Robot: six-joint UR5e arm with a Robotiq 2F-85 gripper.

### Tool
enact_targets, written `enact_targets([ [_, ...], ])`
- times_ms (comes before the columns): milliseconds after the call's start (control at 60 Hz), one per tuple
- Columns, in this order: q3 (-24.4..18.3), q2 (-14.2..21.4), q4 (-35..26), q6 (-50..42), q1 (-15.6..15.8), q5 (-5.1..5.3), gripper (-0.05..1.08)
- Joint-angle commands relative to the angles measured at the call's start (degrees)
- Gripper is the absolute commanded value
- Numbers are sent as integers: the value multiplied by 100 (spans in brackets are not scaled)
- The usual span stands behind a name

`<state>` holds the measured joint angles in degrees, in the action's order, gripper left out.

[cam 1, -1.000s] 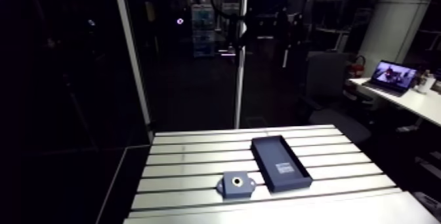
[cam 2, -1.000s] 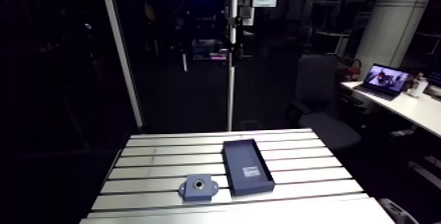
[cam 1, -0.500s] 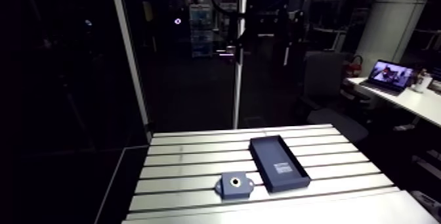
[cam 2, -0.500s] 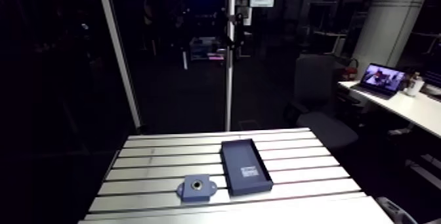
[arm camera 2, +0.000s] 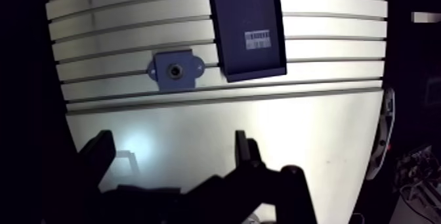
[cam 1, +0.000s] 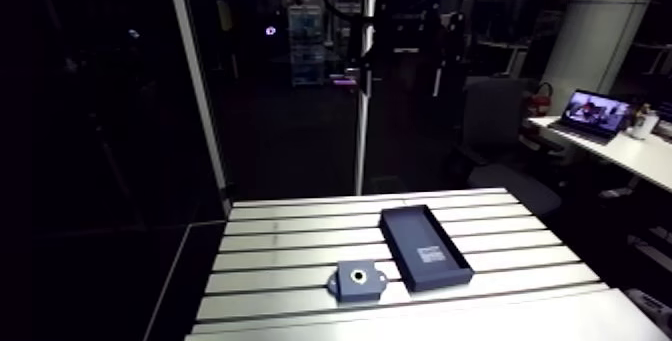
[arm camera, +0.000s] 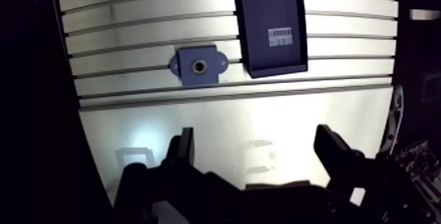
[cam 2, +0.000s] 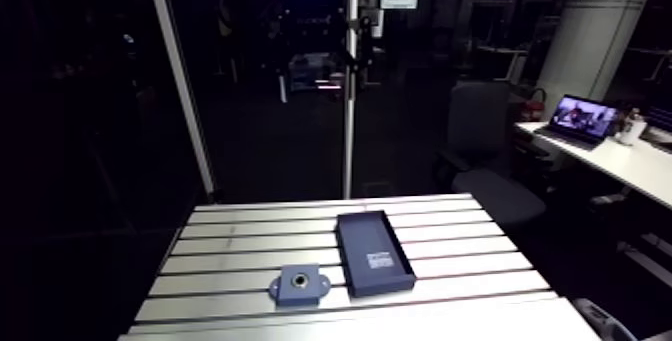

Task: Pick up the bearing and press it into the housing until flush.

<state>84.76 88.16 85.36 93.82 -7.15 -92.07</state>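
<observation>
The housing [cam 1: 359,281] is a small blue-grey block with two ears and a round bore ringed by a lighter rim; it lies flat near the front of the slotted table [cam 1: 280,255]. I see no loose bearing in any view. In the wrist view my gripper [arm camera: 256,141] hangs high above the table's smooth front strip, open, with nothing between its fingers [arm camera: 184,144]. The housing [arm camera: 197,64] lies ahead of the gripper, nearer one finger. The gripper does not show in the arm view.
A shallow dark rectangular tray [cam 1: 425,247] with a small white label [arm camera: 280,37] lies right beside the housing, its long side running across the slots. Beyond the table's edges the room is dim, with a lit desk on the right.
The arm view has shifted a little, so the camera moved. Housing and tray lie where they were.
</observation>
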Motion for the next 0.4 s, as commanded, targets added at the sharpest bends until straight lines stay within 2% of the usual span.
enact_targets([
  [17,-27,-41,3,0,11,26,1],
  [400,-60,-164,12,-9,20,34,1],
])
